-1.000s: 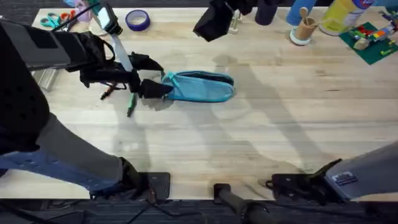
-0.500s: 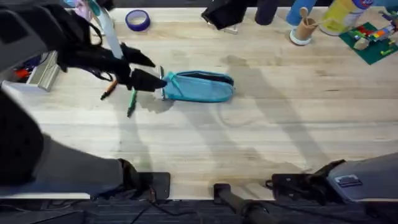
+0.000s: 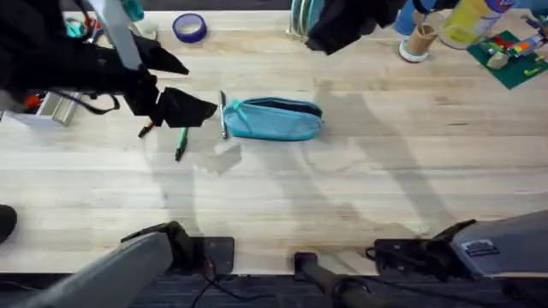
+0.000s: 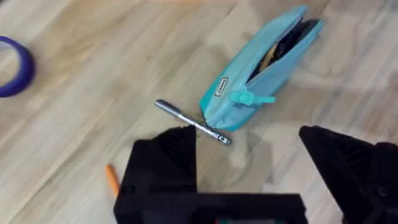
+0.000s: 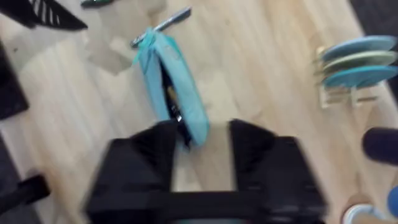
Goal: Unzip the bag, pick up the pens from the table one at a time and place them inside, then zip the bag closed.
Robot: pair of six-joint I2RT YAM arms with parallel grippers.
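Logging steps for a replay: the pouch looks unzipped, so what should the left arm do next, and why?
Probably lower the open left gripper onto the grey pen, which lies on the table touching the open bag's end, nearest its fingers.

Light blue fabric pencil pouch (image 4: 261, 71) lies unzipped, dark gap along its top; slim grey-and-silver stick pen (image 4: 191, 122) just beside its zipper-pull end; orange pen tip (image 4: 112, 180) near black left gripper (image 4: 249, 163), fingers spread, holding nothing; purple tape roll (image 4: 11, 65) at edge.
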